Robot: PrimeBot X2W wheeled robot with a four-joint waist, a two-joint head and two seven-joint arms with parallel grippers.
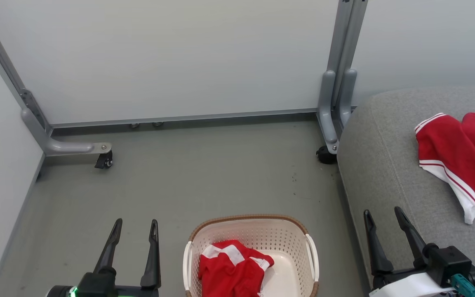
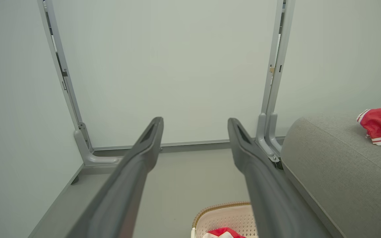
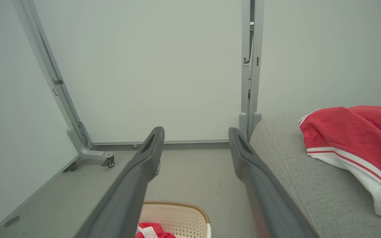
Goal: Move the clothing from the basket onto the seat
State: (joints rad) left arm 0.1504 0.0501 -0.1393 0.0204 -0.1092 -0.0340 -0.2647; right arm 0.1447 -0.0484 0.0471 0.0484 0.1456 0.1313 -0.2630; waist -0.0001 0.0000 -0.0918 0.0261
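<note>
— Left end effector (image 1: pixel 136 221), right end effector (image 1: pixel 382 210)?
— Spread apart, both empty, flanking the basket (image 1: pixel 250 216).
— Clothing?
— One red piece (image 1: pixel 231 268) in the basket, second piece (image 1: pixel 456 156) already on the seat (image 1: pixel 386 177). Looks soft and light (likely droops); best pinched at a raised fold.

The basket (image 1: pixel 254 231) stands on the floor (image 1: pixel 200 173), well before the panels (image 1: pixel 171 57) along the floor's back edge, with one garment (image 1: pixel 231 268) lying in its left half. The seat (image 1: pixel 386 165) lies right of the basket, and a second garment (image 1: pixel 456 156) rests on it toward its right edge.
</note>
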